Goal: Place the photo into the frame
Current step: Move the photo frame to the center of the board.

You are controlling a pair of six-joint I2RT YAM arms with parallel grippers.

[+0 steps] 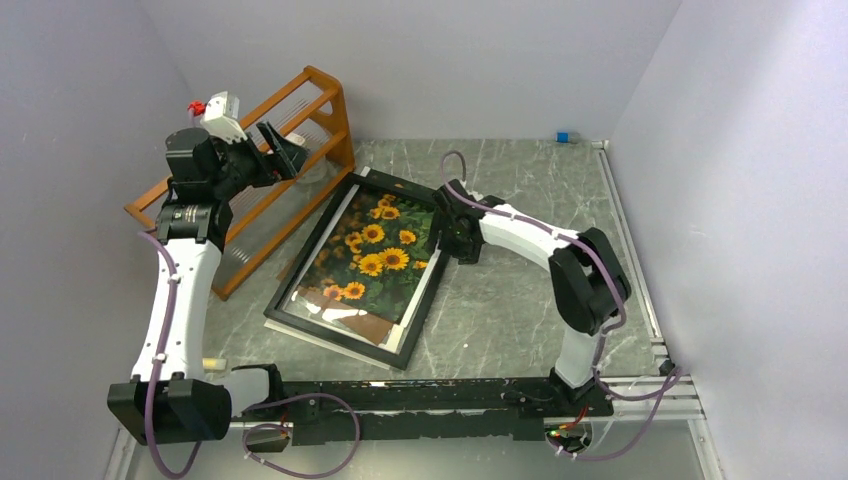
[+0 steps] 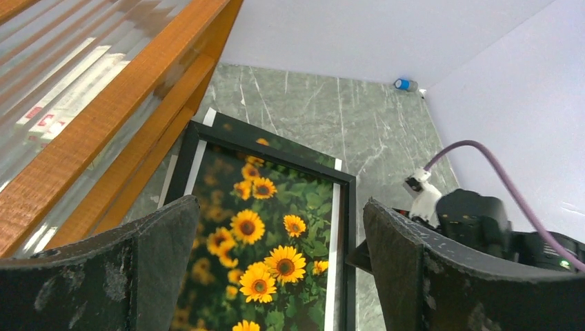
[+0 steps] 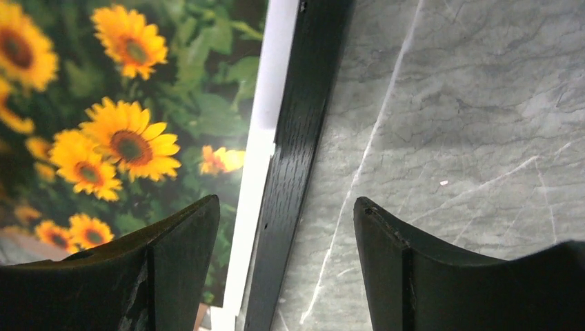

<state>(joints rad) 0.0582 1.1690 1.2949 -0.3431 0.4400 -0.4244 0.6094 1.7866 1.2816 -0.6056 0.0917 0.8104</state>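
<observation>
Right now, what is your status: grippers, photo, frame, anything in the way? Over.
Left gripper open, empty, raised by orange rack. Right gripper open, astride right edge of frame. Photo lying flat but sticking out past frame's back edge. No obstruction seen.

You're in a robot lab cell, not a home: plain white walls (image 1: pixel 450 60) box in the marble-look table (image 1: pixel 520 300), alu rail (image 1: pixel 630 240) on its edge, left arm (image 1: pixel 180 290) & right arm (image 1: pixel 520 232) bolted at front, purple cables (image 1: pixel 320 400) loose.
</observation>
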